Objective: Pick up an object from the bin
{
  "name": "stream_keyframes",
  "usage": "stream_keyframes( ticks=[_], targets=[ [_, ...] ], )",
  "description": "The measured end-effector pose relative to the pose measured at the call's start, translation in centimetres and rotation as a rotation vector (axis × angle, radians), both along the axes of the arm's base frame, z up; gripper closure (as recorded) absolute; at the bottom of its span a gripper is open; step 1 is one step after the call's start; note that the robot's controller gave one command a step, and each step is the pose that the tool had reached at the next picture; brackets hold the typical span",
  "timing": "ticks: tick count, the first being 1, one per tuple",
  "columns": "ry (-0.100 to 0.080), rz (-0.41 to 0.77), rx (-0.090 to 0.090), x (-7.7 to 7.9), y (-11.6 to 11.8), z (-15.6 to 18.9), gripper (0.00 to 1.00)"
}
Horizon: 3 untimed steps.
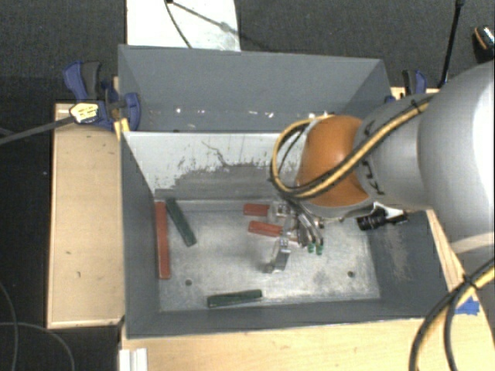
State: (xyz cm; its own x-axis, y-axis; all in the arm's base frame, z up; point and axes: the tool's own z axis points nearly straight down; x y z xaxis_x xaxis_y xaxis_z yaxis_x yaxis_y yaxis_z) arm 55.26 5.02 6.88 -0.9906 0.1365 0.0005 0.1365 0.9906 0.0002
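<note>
Clutter was sparse on the floor of the grey metal bin (340, 284). Nearest the camera, in front of the gripper (277, 260) and to its left, a dark green flat bar (234, 299) lay on its side, well apart from it and loose on the floor. The gripper itself stood low over the floor and pointed down, as suits a pick from above. Whether it was open or closed could not be told, and nothing could be seen held in it.

Just behind the gripper and to its left lay a short red block (265, 228), with a second red block (255, 209) close behind. Being closest, these looked the likeliest to be picked. Farther left of the gripper, a second dark green bar (181, 222) lay slantwise beside a long red bar (162, 239) that ran along the bin's left wall.

Behind and right of the gripper, the arm's orange wrist cover (329, 161) and cables (288, 149) hid the floor, so whatever lay there was unknown.
</note>
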Motion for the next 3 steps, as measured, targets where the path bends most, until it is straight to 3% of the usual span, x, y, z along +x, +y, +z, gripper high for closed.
stream_keyframes(
  ticks=[1,2,3],
  targets=[
    [-0.002,0.005,0.000,0.1,0.0,0.1,0.00],
    [-0.002,0.007,0.000,0.1,0.0,0.1,1.00],
    [-0.009,0.013,0.001,0.3,0.0,5.9,1.00]
  ],
)
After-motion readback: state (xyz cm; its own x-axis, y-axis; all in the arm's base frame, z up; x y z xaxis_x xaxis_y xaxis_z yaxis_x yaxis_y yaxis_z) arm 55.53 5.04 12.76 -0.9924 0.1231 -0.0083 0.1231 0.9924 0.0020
